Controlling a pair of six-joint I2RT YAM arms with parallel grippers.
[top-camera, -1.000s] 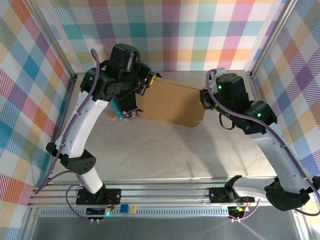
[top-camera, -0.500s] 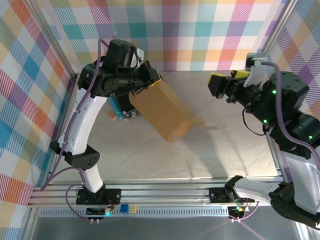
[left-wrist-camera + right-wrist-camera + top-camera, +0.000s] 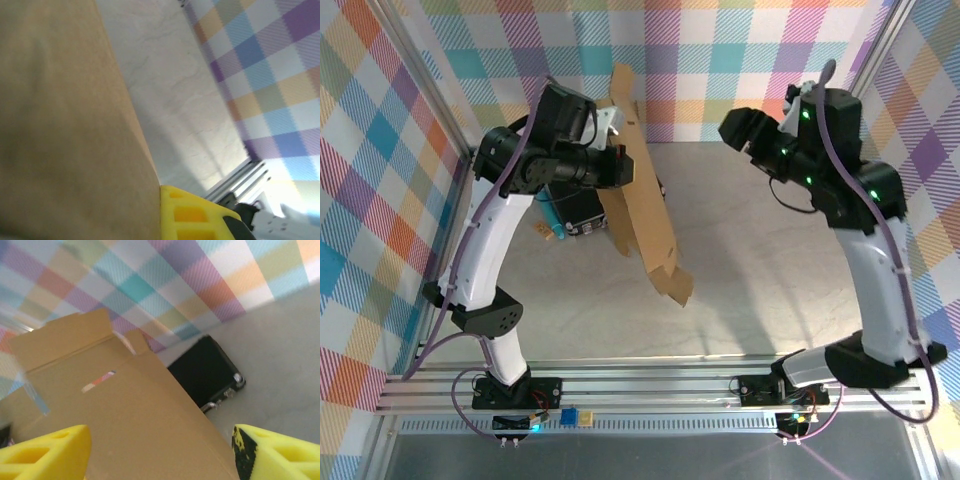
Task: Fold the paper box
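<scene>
Paper box [image 3: 645, 215], largely flat, hangs tilted above the worktop [image 3: 760, 260], clamped in your left end effector [image 3: 620, 165], apparently near its upper edge. Right end effector [image 3: 735, 128] stands open, well apart. Likely step: presenting the sheet. Next, bring your right onto a flap.

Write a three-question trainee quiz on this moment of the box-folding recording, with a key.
1. True or false: the right gripper is clamped on the paper box.
2. Which gripper holds the box? A: the left gripper. B: the right gripper. C: both.
3. Short answer: in the right wrist view, what dark item with metal fittings lies past the box, near the checked wall?

Key
1. False. Its yellow fingers stand wide apart and clear of the box.
2. A.
3. The black case.
</scene>
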